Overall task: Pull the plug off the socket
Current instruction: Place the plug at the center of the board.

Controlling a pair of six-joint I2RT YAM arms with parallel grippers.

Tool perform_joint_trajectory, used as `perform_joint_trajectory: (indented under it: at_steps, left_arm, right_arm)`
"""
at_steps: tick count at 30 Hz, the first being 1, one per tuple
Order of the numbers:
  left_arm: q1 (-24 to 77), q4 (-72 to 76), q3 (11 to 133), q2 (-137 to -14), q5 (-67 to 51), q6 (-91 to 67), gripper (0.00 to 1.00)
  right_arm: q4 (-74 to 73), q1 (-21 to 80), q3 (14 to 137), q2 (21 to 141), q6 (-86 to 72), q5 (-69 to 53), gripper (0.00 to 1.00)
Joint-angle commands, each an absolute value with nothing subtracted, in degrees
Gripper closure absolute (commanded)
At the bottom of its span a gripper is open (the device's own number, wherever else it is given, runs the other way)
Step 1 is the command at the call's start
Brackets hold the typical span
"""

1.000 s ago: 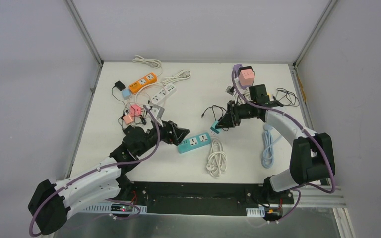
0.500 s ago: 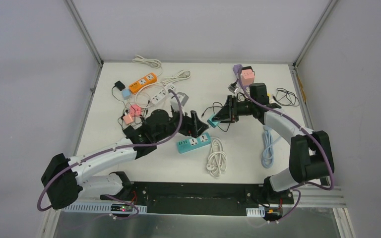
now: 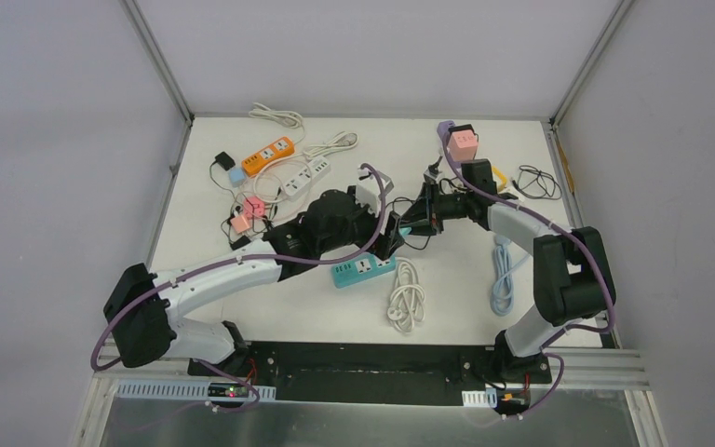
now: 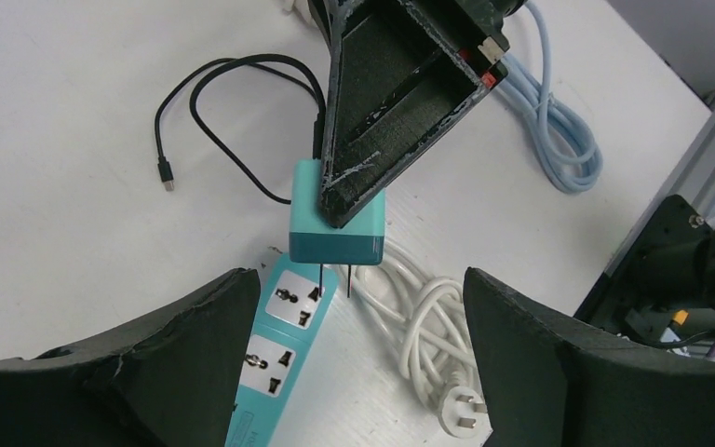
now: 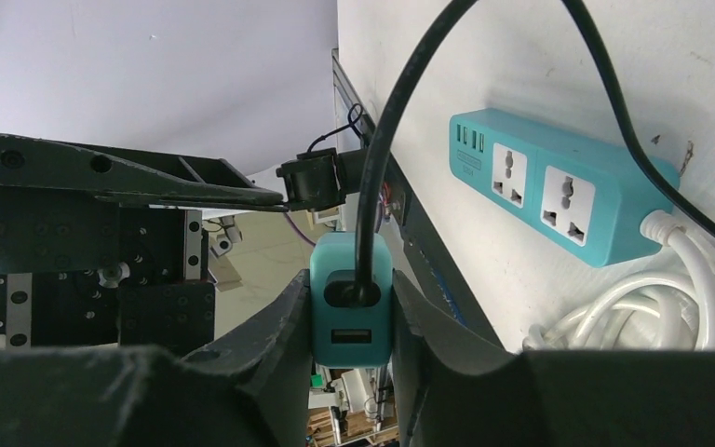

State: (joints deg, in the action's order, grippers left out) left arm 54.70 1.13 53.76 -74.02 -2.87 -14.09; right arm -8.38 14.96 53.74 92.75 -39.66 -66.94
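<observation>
Both arms meet over the middle of the desk (image 3: 317,312), the plug already clear of its socket.

Nearest the bases, a coiled white cord (image 3: 406,300) lies at lower centre of the top view. It runs into one end of the teal power strip (image 5: 559,196), which rests flat just above it.

The left gripper (image 4: 358,279) is released. In its wrist view the two fingers stand wide apart in the lower corners, with the end of the strip between them and neither finger clearly touching it. This placement leaves the strip free, with the open hand held well above it.

The plug (image 4: 333,244), a teal adapter, hangs at frame centre above the strip's end. Its two prongs are bare, with the tips well above the strip.

The right gripper (image 5: 351,307) is clenched on the adapter's sides, leaving the prongs free. A black cable (image 5: 379,158) is seated in the adapter's upper port, and the port below it is empty.

Both sockets on the strip's top face are empty in the right wrist view. Nothing is in the small ports at its end.

Farther back, at upper left of the top view, lie an orange strip (image 3: 268,155) and a white strip (image 3: 304,175) among loose leads. A pink cube (image 3: 464,144) sits at upper right, well apart from the work.
</observation>
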Motion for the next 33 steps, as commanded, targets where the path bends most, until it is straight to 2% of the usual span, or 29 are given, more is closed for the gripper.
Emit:
perform_joint_trajectory:
  at_steps: [1, 22, 33]
  left_arm:
    - [54.6, -1.7, 58.3, -76.7, -3.8, -10.8, 0.18]
    - [54.6, -2.9, 62.4, -83.2, -1.8, -9.8, 0.2]
    - [54.6, -3.3, 63.4, -84.6, -1.8, -10.5, 0.34]
  right_arm:
    - [-7.0, 15.0, 56.3, 92.6, -41.9, -69.2, 1.0]
    - [-7.2, 16.1, 56.4, 93.3, -41.9, -69.8, 1.0]
    - [-7.3, 16.1, 56.3, 93.6, -41.7, -69.7, 0.99]
